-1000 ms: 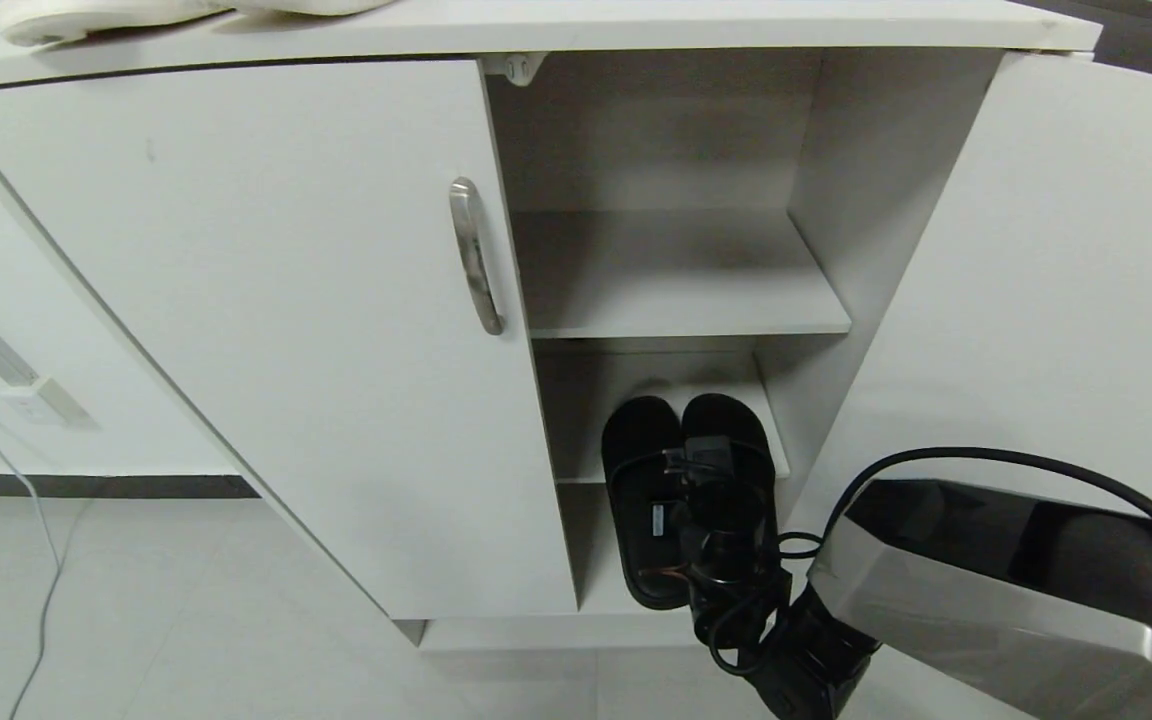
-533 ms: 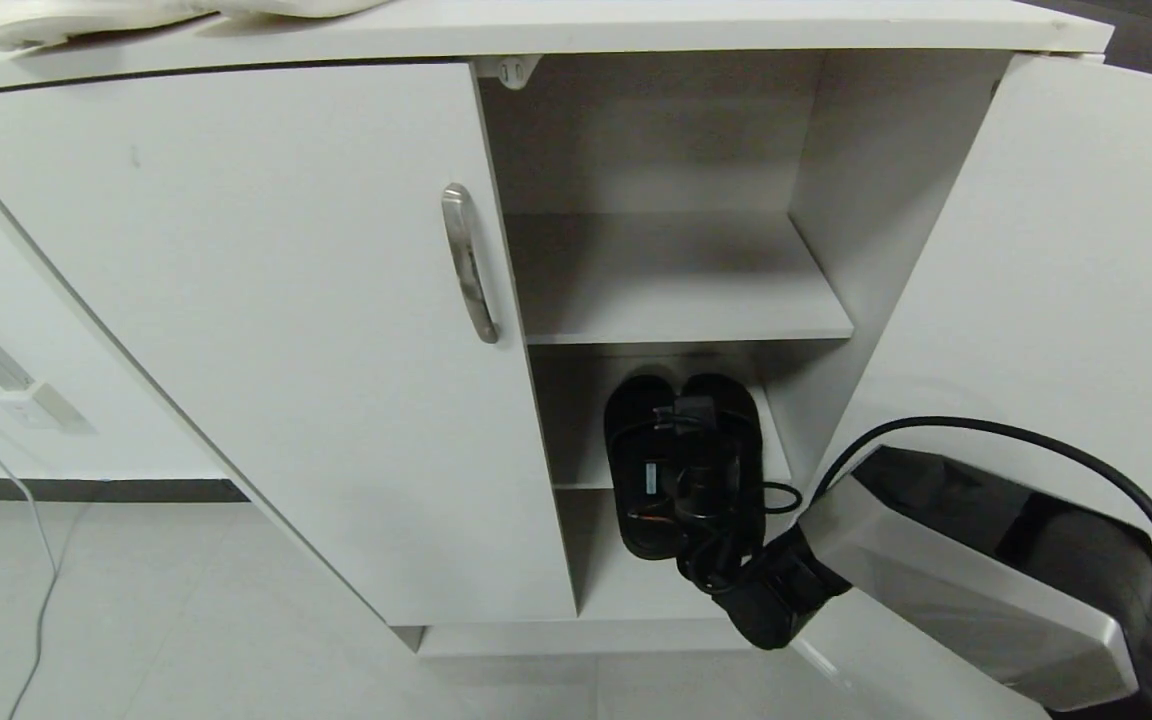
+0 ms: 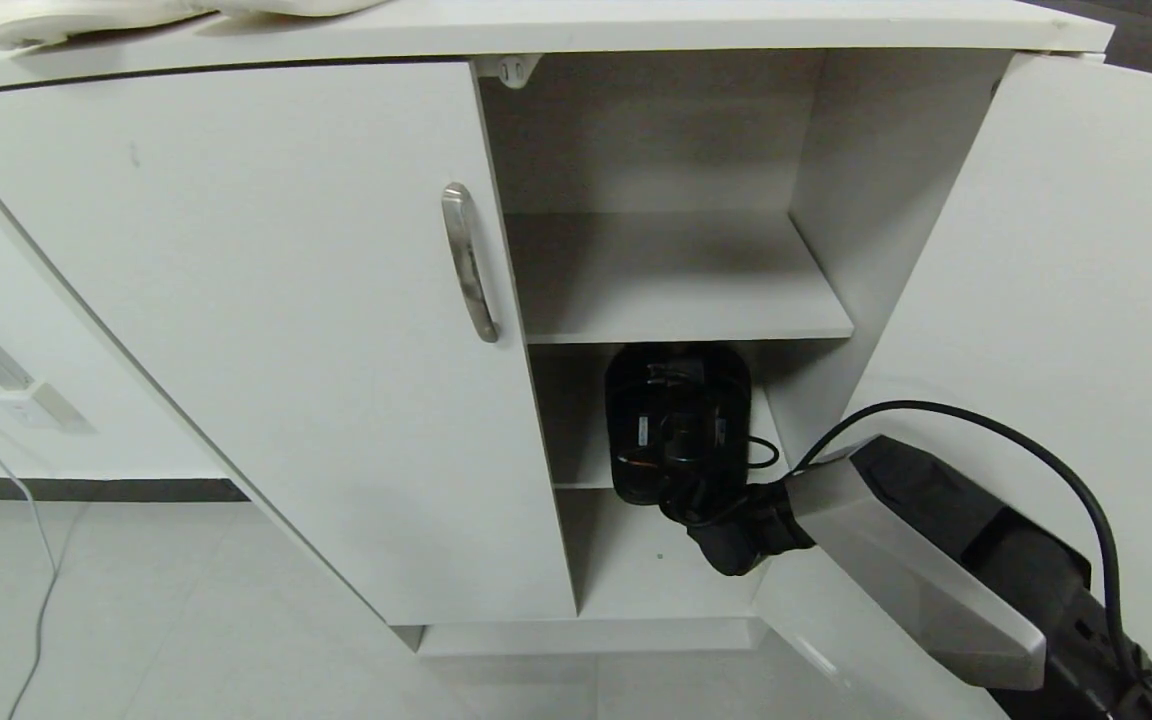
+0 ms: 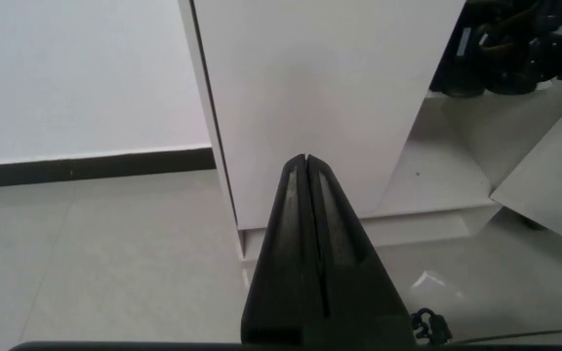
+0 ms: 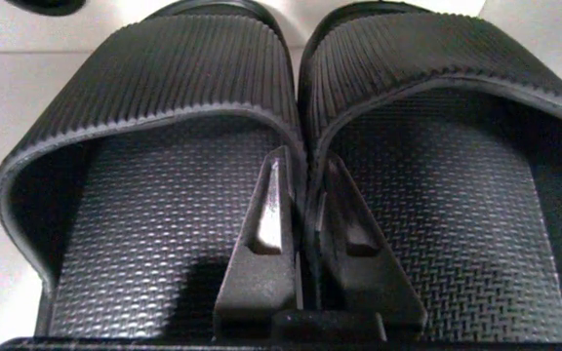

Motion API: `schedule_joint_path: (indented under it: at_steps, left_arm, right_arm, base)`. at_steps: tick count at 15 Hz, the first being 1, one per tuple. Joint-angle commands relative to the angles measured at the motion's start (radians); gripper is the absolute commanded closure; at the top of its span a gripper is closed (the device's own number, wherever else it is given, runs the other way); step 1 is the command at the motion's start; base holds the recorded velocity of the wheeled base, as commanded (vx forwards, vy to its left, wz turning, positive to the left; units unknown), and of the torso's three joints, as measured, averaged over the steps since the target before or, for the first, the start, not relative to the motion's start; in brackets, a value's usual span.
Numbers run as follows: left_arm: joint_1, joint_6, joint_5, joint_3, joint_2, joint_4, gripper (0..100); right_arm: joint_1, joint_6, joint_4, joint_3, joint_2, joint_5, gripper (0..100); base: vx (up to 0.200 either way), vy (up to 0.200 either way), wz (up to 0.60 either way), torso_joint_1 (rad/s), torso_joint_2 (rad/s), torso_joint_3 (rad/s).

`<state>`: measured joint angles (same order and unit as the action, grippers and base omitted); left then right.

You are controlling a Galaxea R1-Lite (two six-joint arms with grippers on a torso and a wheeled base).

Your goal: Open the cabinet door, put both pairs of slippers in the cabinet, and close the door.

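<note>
Cabinet (image 3: 636,30): white; the left door (image 3: 236,300) is closed and has a metal handle (image 3: 469,262) at its inner edge. The right door (image 3: 1066,300) is swung wide open.
Upper shelf (image 3: 676,290): bare white board in the open right compartment.
Black slippers (image 3: 631,440) (image 5: 164,195): a pair side by side under the upper shelf. Their toes reach in over the lower shelf (image 3: 771,450) and their heels jut past its front edge. I cannot tell whether the soles rest on it.
Right end effector (image 3: 678,385) (image 5: 306,171): clenched on the black slippers, its two fingers (image 5: 266,234) pinching the adjoining inner walls of the pair together.
Left end effector (image 4: 305,171): clenched on nothing, fingers pressed flat together, low above the floor (image 4: 96,253) before the closed left door's bottom corner.
White slippers (image 3: 86,15): on the cabinet's top, at its left end.
Wall socket (image 3: 36,400): left of the cabinet, with a cable (image 3: 36,560) hanging to the floor.
</note>
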<state>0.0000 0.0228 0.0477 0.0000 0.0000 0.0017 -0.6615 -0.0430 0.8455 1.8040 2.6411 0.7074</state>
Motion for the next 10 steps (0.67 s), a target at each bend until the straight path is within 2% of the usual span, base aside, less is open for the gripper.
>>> schedule_joint_path:
  at_steps: [1, 7, 8, 10]
  left_arm:
    - [0.000, 0.000, 0.000, 0.000, 0.002, 0.000, 100]
    - [0.000, 0.000, 0.000, 0.000, 0.002, 0.000, 100]
    - [0.000, 0.000, 0.000, 0.000, 0.002, 0.000, 100]
    - [0.000, -0.001, 0.000, 0.000, 0.002, 0.000, 100]
  right_arm:
    - [0.010, -0.003, -0.005, 0.052, 0.045, 0.000, 100]
    - [0.016, -0.003, -0.008, 0.075, 0.059, 0.001, 100]
    - [0.016, -0.003, -0.008, 0.075, 0.059, 0.001, 0]
    - [0.016, -0.002, -0.014, 0.067, 0.059, 0.001, 0]
  base:
    - [0.000, 0.000, 0.00, 0.000, 0.00, 0.000]
    - [0.000, 0.000, 0.00, 0.000, 0.00, 0.000]
    - [0.000, 0.000, 0.00, 0.000, 0.00, 0.000]
    - [0.000, 0.000, 0.00, 0.000, 0.00, 0.000]
